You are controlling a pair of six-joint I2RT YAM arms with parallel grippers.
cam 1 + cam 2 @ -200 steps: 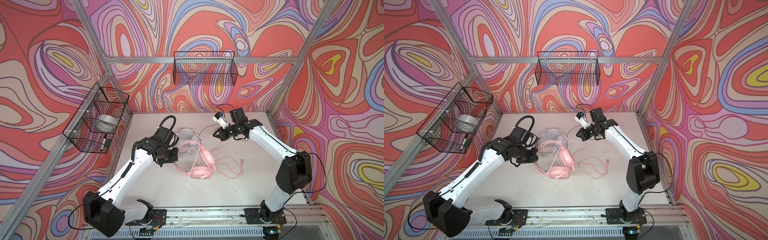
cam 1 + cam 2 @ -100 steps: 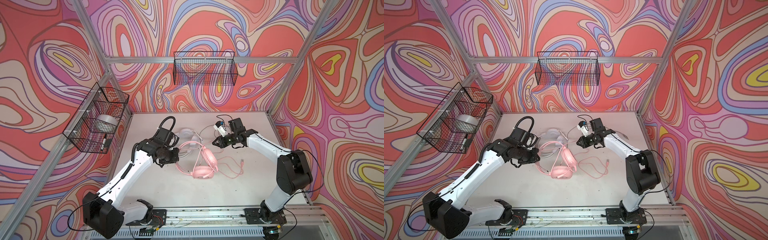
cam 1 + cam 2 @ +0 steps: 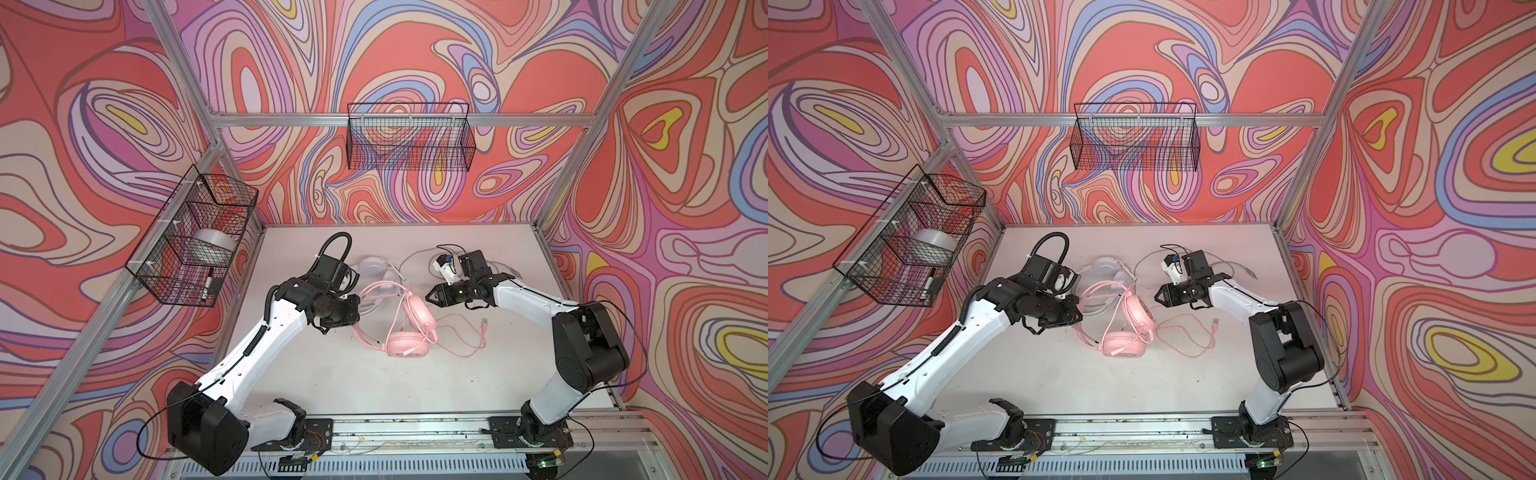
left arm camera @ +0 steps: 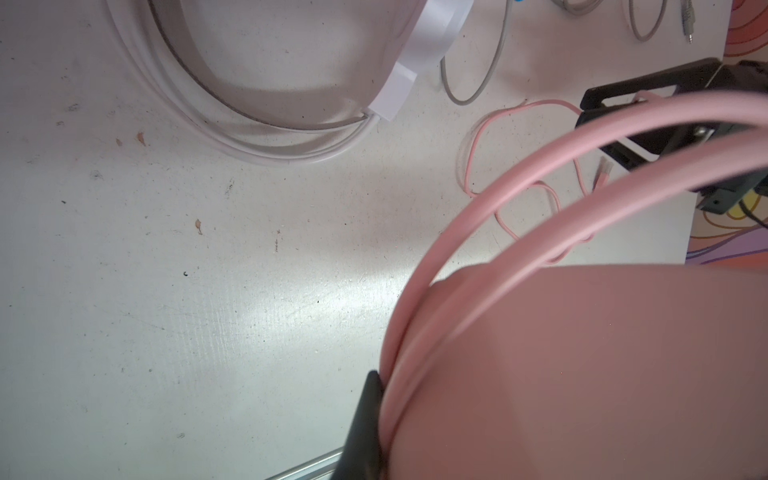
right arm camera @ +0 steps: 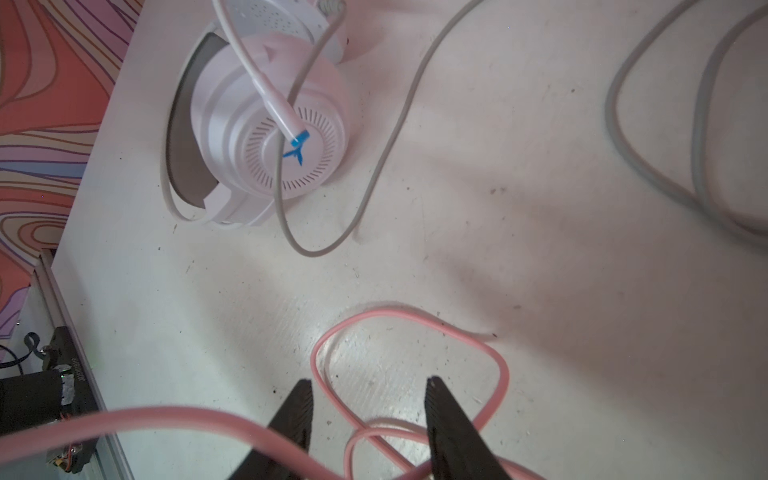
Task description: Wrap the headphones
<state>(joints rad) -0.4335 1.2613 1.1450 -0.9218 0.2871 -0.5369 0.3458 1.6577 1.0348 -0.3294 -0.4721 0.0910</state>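
The pink headphones (image 3: 407, 343) (image 3: 1125, 343) lie mid-table with their headband raised to the left. My left gripper (image 3: 353, 308) (image 3: 1075, 312) is shut on that headband (image 4: 478, 216); only one black finger (image 4: 365, 415) shows beside it. Their pink cable (image 3: 465, 340) (image 5: 415, 316) lies loose on the table to the right. My right gripper (image 3: 430, 296) (image 5: 369, 381) is open low over a loop of it, next to the upper earcup. The white headphones (image 3: 374, 266) (image 5: 266, 137) lie behind, their grey-white cable (image 5: 386, 145) trailing right.
A black wire basket (image 3: 409, 141) hangs on the back wall. Another basket (image 3: 166, 266) on the left wall holds a tape roll (image 3: 214, 245) and a marker. An aluminium rail (image 3: 415, 428) runs along the table's front edge.
My right gripper has come down and forward toward the pink earcup, and its jaws have opened. The left gripper keeps its hold and has barely moved.
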